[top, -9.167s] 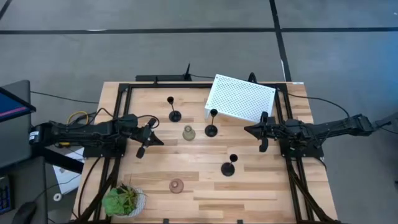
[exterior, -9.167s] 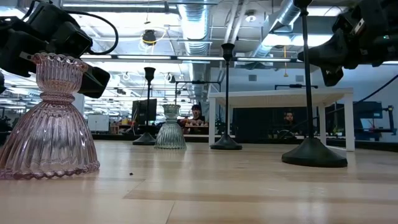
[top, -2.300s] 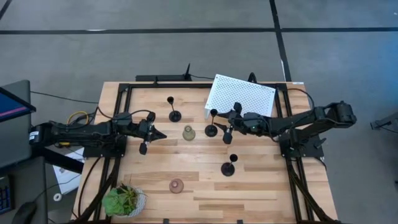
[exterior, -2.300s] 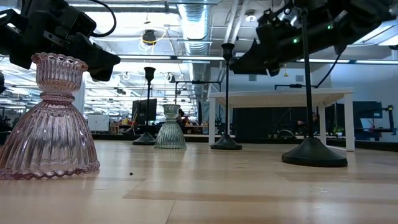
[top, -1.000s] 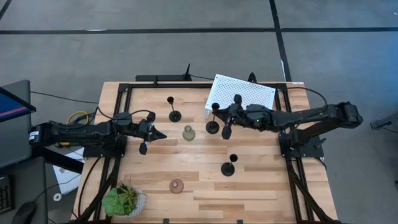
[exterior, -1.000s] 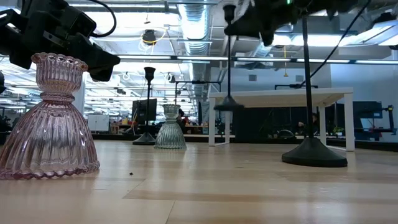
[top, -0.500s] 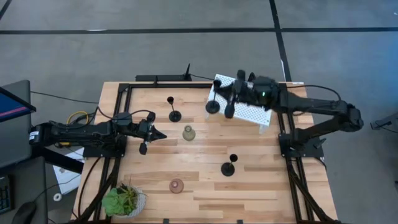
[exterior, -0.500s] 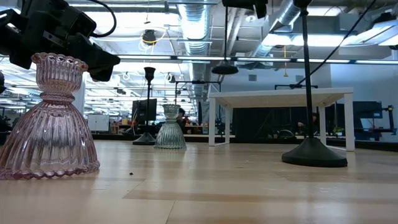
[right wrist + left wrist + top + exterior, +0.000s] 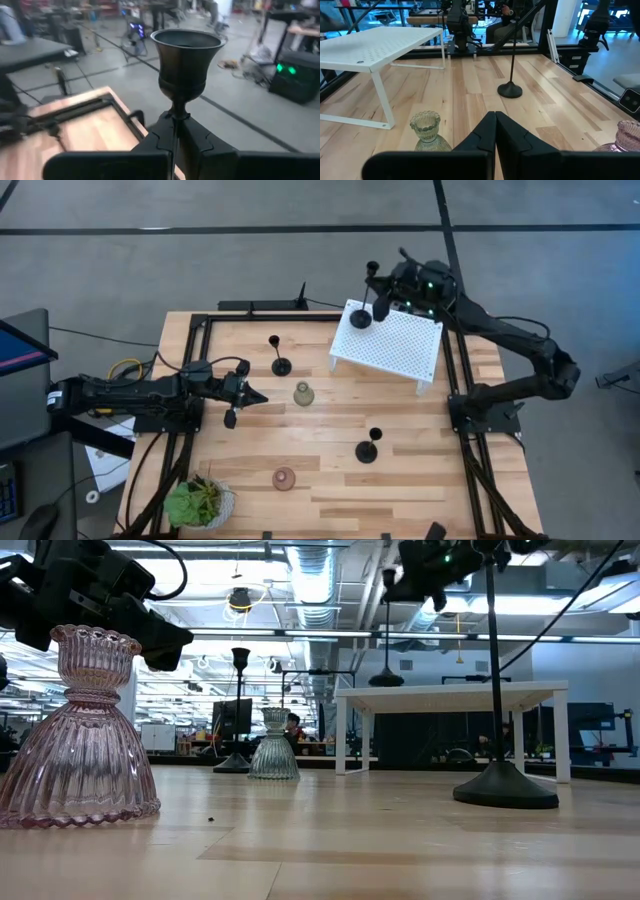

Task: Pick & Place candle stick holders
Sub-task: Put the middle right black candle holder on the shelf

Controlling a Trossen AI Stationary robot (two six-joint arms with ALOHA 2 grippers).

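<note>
Right gripper [image 9: 376, 288] clamps a black holder [image 9: 361, 317] (base just above the white stand [image 9: 400, 345]); left gripper [image 9: 252, 396] closed, empty.

The wooden tabletop [image 9: 420, 470] carries a white perforated stand [image 9: 390, 340] at 1 o'clock, two tall black holders [image 9: 281, 364], two squat holders [image 9: 303, 393], and a potted plant [image 9: 198, 502] at 7 o'clock.

The right gripper [image 9: 432, 572] hangs high, clamped on a tall thin black metal candle holder [image 9: 386, 635] whose round base sits just over the white stand's top [image 9: 450, 692], directly below the gripper. Right of it rises another tall black holder [image 9: 497, 700]. Far left and lower sit a pink ribbed glass holder [image 9: 82, 735], a grey-green glass holder [image 9: 274, 745], and a third black holder [image 9: 236, 710].
</note>
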